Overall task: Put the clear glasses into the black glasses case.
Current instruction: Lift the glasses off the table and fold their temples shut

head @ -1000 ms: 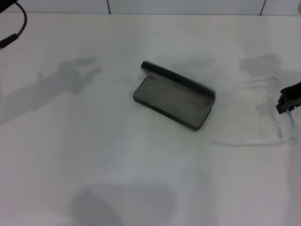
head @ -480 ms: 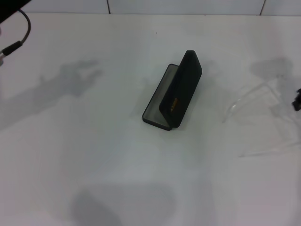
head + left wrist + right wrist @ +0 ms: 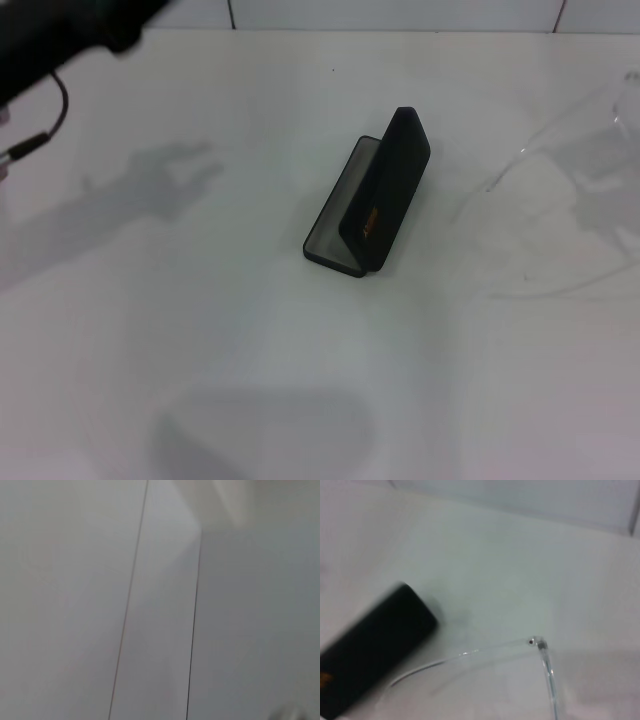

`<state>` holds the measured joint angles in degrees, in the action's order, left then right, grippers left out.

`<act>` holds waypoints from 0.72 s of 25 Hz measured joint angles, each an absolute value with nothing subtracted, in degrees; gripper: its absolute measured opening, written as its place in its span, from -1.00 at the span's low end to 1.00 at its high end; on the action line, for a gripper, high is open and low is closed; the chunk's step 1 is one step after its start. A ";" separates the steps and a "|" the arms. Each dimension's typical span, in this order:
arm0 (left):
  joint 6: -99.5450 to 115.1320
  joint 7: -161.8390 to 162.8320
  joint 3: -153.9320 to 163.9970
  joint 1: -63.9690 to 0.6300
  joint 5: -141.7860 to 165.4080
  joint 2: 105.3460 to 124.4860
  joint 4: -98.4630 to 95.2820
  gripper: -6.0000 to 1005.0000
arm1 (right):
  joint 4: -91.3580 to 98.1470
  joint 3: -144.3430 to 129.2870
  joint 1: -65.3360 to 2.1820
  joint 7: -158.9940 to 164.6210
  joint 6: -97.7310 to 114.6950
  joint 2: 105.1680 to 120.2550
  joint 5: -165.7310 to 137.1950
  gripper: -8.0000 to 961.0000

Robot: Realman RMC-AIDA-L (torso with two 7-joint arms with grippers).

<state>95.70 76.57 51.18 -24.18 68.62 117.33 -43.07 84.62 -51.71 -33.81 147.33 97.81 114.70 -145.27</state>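
Observation:
The black glasses case stands open in the middle of the white table, its lid upright and its grey lining facing left. It also shows as a dark block in the right wrist view. The clear glasses are at the far right, one thin arm slanting up toward the picture's edge and the other curving low over the table. In the right wrist view, a clear arm and its hinge are held up beside the case. No fingers of either gripper show. A dark part of my left arm crosses the top left corner.
The white table carries soft arm shadows at the left and near the front edge. A tiled white wall runs behind the table and fills the left wrist view. A thin cable hangs at the left edge.
The glasses have moved up and to the right. My right gripper has left the head view. My left arm has come into the top left corner. The case, turned half a second ago, now rests.

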 joint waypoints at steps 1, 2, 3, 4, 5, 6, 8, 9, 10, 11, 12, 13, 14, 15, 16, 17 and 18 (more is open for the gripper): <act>95.34 76.81 51.10 -24.15 70.50 116.77 -43.27 -0.47 | 86.97 -49.47 -32.53 145.67 99.15 114.84 -142.30 -0.82; 94.25 78.26 51.06 -24.34 74.82 115.32 -43.48 -0.47 | 88.63 -47.69 -31.33 144.48 100.22 114.93 -140.33 -0.82; 94.25 78.26 51.06 -24.34 74.82 115.32 -43.48 -0.47 | 89.70 -46.19 -30.57 143.38 101.11 115.00 -138.65 -0.82; 93.29 79.51 51.05 -24.54 78.27 114.55 -43.90 -0.47 | 91.23 -43.42 -29.30 141.51 102.70 115.15 -136.31 -0.82; 92.51 81.02 51.03 -24.68 81.48 114.04 -44.59 -0.47 | 92.27 -41.41 -28.63 140.10 103.68 115.25 -134.58 -0.82; 91.88 82.40 51.05 -24.76 84.78 113.66 -45.42 -0.48 | 92.96 -39.55 -27.87 138.77 104.78 115.36 -132.95 -0.82; 90.99 84.58 50.87 -24.78 91.13 113.59 -47.23 -0.48 | 94.11 -35.35 -26.56 135.92 107.41 115.44 -128.84 -0.82; 90.66 85.07 50.68 -24.77 93.31 113.84 -47.78 -0.48 | 94.34 -33.37 -26.12 134.76 108.67 115.45 -127.07 -0.82; 90.20 85.36 50.42 -24.73 95.78 114.20 -48.22 -0.53 | 94.53 -31.17 -25.71 133.44 110.17 115.46 -125.25 -0.82; 89.28 85.68 50.21 -24.68 99.03 114.86 -48.33 -0.59 | 94.64 -26.90 -25.26 131.29 113.54 115.52 -121.96 -0.82; 89.28 85.68 50.21 -24.68 99.03 114.86 -48.33 -0.64 | 94.64 -26.90 -25.26 131.29 113.54 115.52 -121.96 -0.82; 88.72 85.83 50.20 -24.69 100.66 115.26 -48.23 -0.69 | 94.65 -24.48 -25.06 130.30 115.61 115.60 -120.28 -0.82; 88.19 85.92 50.25 -24.73 102.33 115.77 -48.06 -0.75 | 94.64 -22.65 -24.95 129.62 117.27 115.68 -119.06 -0.82; 87.76 85.91 50.30 -24.77 103.61 116.34 -48.05 -0.75 | 94.56 -20.25 -24.81 128.98 119.15 115.77 -117.87 -0.82; 87.13 85.81 50.36 -24.83 105.55 117.22 -48.02 -0.75 | 94.49 -18.61 -24.71 128.53 120.60 115.83 -117.05 -0.82; 86.48 85.56 50.44 -24.92 106.93 117.96 -48.00 -0.75 | 94.49 -17.18 -24.49 128.24 121.62 115.86 -116.42 -0.82; 85.82 85.36 50.53 -24.99 107.86 118.49 -47.96 -0.75 | 94.52 -15.71 -23.98 127.94 122.55 115.90 -115.63 -0.82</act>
<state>85.82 85.36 50.53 -24.99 107.86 118.49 -47.96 94.52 -15.71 -23.98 127.94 122.55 115.90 -115.63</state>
